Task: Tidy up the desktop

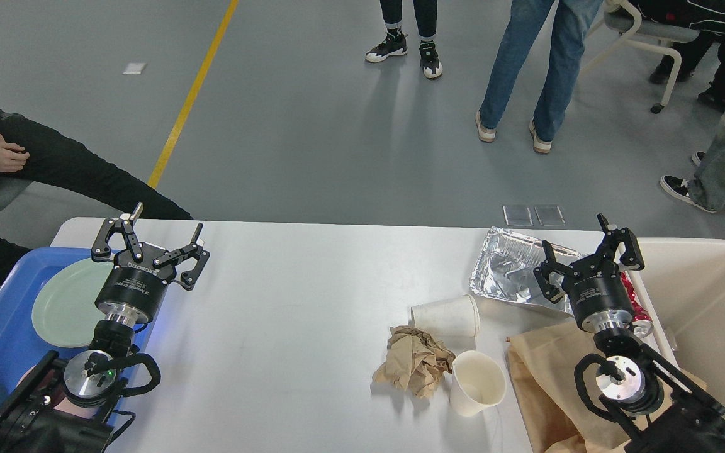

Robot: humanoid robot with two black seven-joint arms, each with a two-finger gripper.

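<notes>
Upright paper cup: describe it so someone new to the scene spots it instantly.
Start at the white desktop and go right of centre, to the clutter before the right gripper. Beside the crumpled brown paper stands the upright paper cup, mouth open to the camera. Its twin, the tipped paper cup just behind, lies on its side.

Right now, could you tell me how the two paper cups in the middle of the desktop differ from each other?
The farther paper cup lies on its side, mouth pointing right; the nearer paper cup stands upright, mouth up, showing its inside. The farther cup sits just behind the crumpled brown paper; the nearer cup sits to the paper's right. Both are plain white, similar in size, and rest on the desktop untouched by either claw.
</notes>
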